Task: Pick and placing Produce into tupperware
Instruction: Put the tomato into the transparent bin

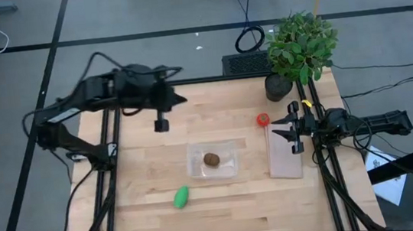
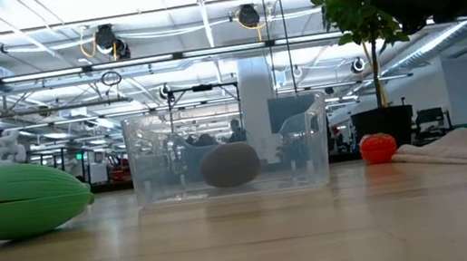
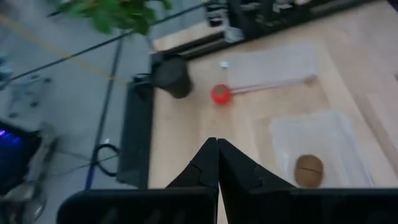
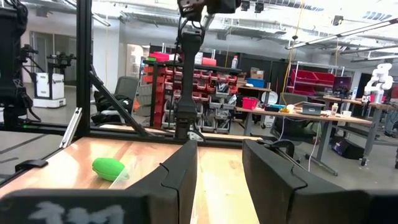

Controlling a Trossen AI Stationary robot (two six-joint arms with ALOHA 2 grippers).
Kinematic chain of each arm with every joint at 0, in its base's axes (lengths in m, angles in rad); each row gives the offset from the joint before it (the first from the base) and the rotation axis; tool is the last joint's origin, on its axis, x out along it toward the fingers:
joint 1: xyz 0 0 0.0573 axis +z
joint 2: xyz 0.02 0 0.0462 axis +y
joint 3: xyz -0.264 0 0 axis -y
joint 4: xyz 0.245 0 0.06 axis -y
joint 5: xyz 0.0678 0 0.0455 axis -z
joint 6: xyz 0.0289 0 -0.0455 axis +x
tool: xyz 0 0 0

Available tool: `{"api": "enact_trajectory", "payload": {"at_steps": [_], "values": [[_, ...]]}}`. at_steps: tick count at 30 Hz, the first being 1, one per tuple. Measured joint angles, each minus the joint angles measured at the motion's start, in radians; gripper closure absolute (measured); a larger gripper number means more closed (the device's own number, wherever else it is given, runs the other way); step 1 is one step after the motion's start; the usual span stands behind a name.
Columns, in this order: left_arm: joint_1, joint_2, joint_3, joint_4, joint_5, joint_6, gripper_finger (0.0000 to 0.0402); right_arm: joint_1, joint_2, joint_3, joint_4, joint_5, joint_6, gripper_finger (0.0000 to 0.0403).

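Three produce pcs, one tupperware (image 1: 212, 161), two grippers.

1. Kiwi-like ball (image 1: 211, 159): already inside tupperware, ahead of left gripper and below it.
2. Tomato-like ball (image 1: 262, 119): loose on table, just in front of right gripper, w/ potted plant (image 1: 299, 48) beside it.
3. Green oblong pc (image 1: 181, 197): loose on table, on tupperware's far side from left gripper.

Handling (judged): pcs look light, hard, smooth; round ones prob. roll or squirt out if pinched off-centre. Grip tomato across its middle; take green pc across its short width. Tupperware thin, light; may slide if bumped.

Left gripper (image 1: 161, 123): fingers closed tight, holding nothing; arm raised over table's back edge, wrist angled down toward tupperware.

Right gripper (image 1: 294, 129): fingers apart at moderate gap, empty; arm raised at table's side, over whitish panel (image 1: 285, 157), pointing level across table.
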Motion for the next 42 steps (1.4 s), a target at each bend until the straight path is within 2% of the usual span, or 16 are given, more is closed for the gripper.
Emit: {"api": "enact_trajectory", "payload": {"at_steps": [7, 16, 22, 26, 31, 33, 37, 42], "values": [[-0.003, -0.078, -0.01, -0.046, -0.156, -0.1, 0.0401, 0.0, 0.0, 0.0, -0.005, 0.0, 0.004, 0.0282], [-0.002, -0.225, -0.196, 0.002, -0.269, -0.191, 0.0401, 0.0, 0.005, 0.0, -0.005, 0.0, 0.015, 0.0282], [-0.011, -0.421, -0.456, 0.275, -0.22, -0.266, 0.0401, 0.0, 0.005, 0.0, -0.005, 0.0, 0.003, 0.0282], [-0.02, -0.541, -0.654, 0.512, -0.06, -0.278, 0.0401, 0.0, 0.006, 0.0, -0.004, 0.0, -0.001, 0.0282], [-0.034, -0.617, -0.854, 0.789, 0.102, -0.286, 0.0401, 0.0, 0.006, 0.0, -0.004, 0.0, -0.002, 0.0282], [-0.034, -0.633, -0.903, 0.842, 0.107, -0.276, 0.0401, 0.0, 0.006, 0.0, -0.004, 0.0, -0.002, 0.0282], [-0.033, -0.685, -0.982, 0.85, 0.04, -0.244, 0.0401, 0.0, 0.006, 0.0, -0.004, 0.0, 0.007, 0.0282], [-0.034, -0.8, -1.07, 0.873, -0.005, -0.262, 0.0401, 0.0, 0.006, 0.0, -0.004, 0.0, 0.015, 0.0282]]}}
